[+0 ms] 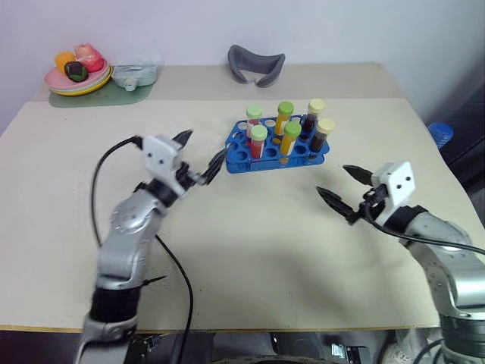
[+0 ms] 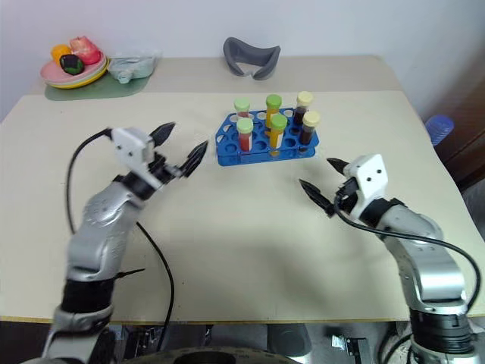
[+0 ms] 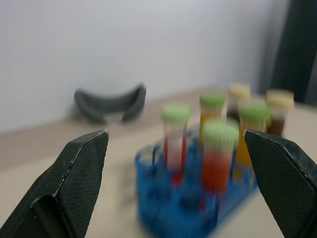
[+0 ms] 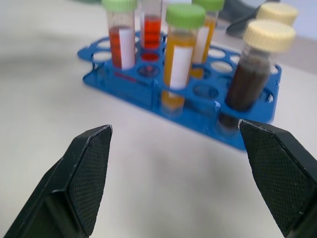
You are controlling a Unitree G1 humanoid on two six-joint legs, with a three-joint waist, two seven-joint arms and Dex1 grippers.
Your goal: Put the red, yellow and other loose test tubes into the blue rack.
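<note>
Plainly, the blue rack point(image 1: 277, 145) sits on the table point(image 1: 250, 258) ahead of both arms and between them, its long side running left to right. The left gripper point(image 1: 203, 158) hangs just beside the rack's left end, fingers spread wide and holding nothing. The right gripper point(image 1: 342, 188) stands nearer the table's front edge and to the right, clear of the rack, also spread wide and empty. So the left arm is the nearer of the 2.

Count in the rack: 6 capped tubes, all upright — 2 red tubes point(image 1: 258, 142) with green caps, 2 yellow tubes point(image 1: 289, 142) with green caps, and 2 dark tubes point(image 1: 322, 135) with cream caps. No tube lies loose on the table between the arms, so the loading looks finished or very nearly so.

Well behind, on the far side of the table: 1 grey curved piece point(image 1: 256, 63) and 1 plate of toy food point(image 1: 78, 72) at the far left corner.
</note>
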